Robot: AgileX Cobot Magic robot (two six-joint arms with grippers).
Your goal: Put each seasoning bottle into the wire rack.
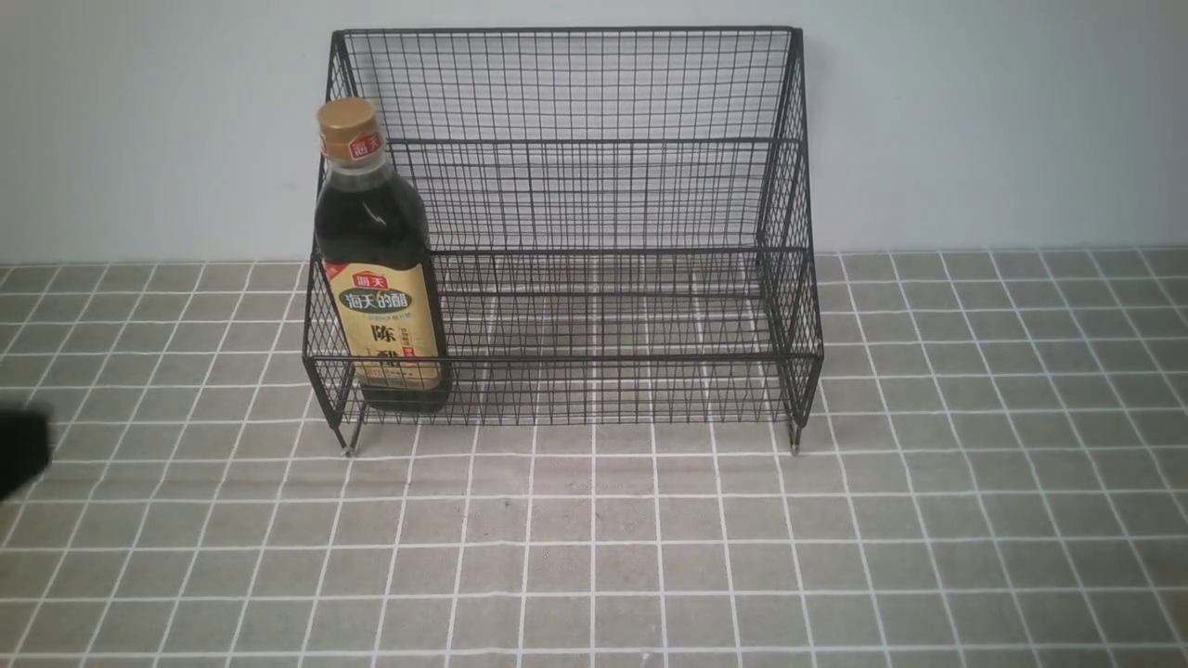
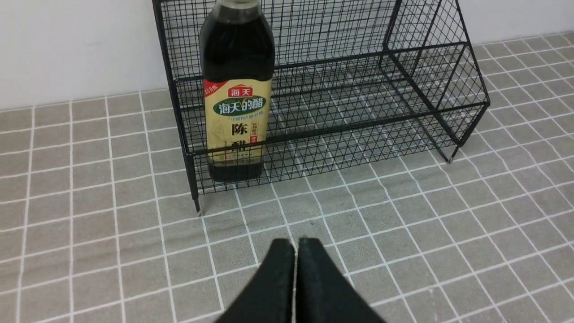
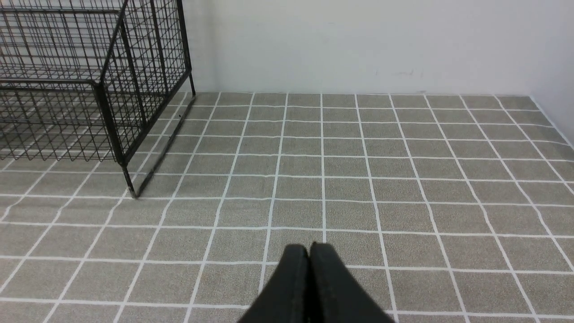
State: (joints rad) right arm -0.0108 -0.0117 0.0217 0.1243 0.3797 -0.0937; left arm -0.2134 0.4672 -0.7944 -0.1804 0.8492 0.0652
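Observation:
The seasoning bottle (image 1: 376, 269) stands upright inside the wire rack (image 1: 594, 158), on its wire floor at the left end. It has a gold cap and a tan-yellow label. It also shows in the left wrist view (image 2: 236, 89), inside the rack (image 2: 358, 80). My left gripper (image 2: 295, 242) is shut and empty, well in front of the rack over the tiles; a black part of that arm shows at the front view's left edge (image 1: 20, 452). My right gripper (image 3: 309, 247) is shut and empty, to the right of the rack (image 3: 89, 80).
The surface is a grey tile-patterned mat (image 1: 650, 557) with white lines. A plain white wall (image 1: 974, 121) stands right behind the rack. The right part of the rack's floor holds nothing.

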